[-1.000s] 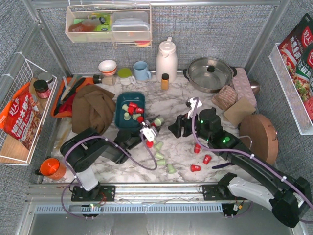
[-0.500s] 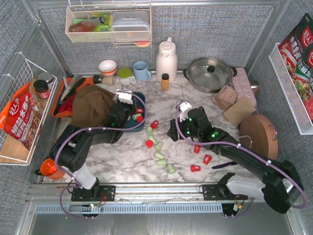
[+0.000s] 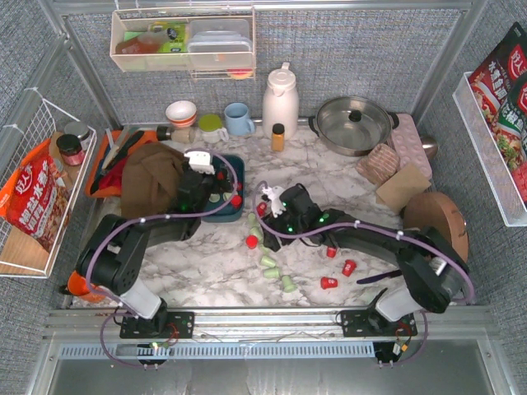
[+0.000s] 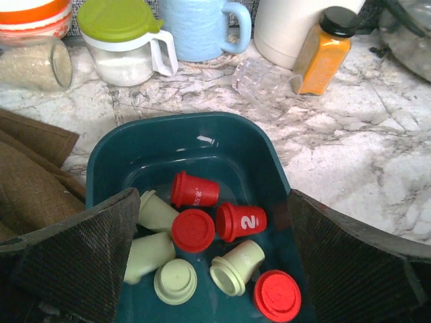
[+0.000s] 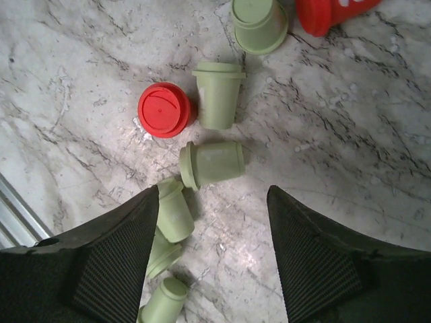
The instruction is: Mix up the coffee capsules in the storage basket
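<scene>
Eight coffee capsules (image 4: 193, 231) show in the storage basket (image 4: 222, 145), four red, four mint. Its near end is cut off, and the left gripper's (image 4: 215, 266) dark textured fingers (image 4: 74, 262) mask both sides. From above, that wrist covers most of the basket. Left arm reaches forward, jaws spread wide above the pods, gripping nothing. Right arm stretches low across to the left, right gripper (image 5: 212, 252) parted over loose capsules (image 5: 217, 94) on the marble table (image 5: 350, 134); one red pod (image 5: 333, 12) is clipped by the top edge. Pods are tapered, smooth plastic; basket glossy teal, rounded corners.
</scene>
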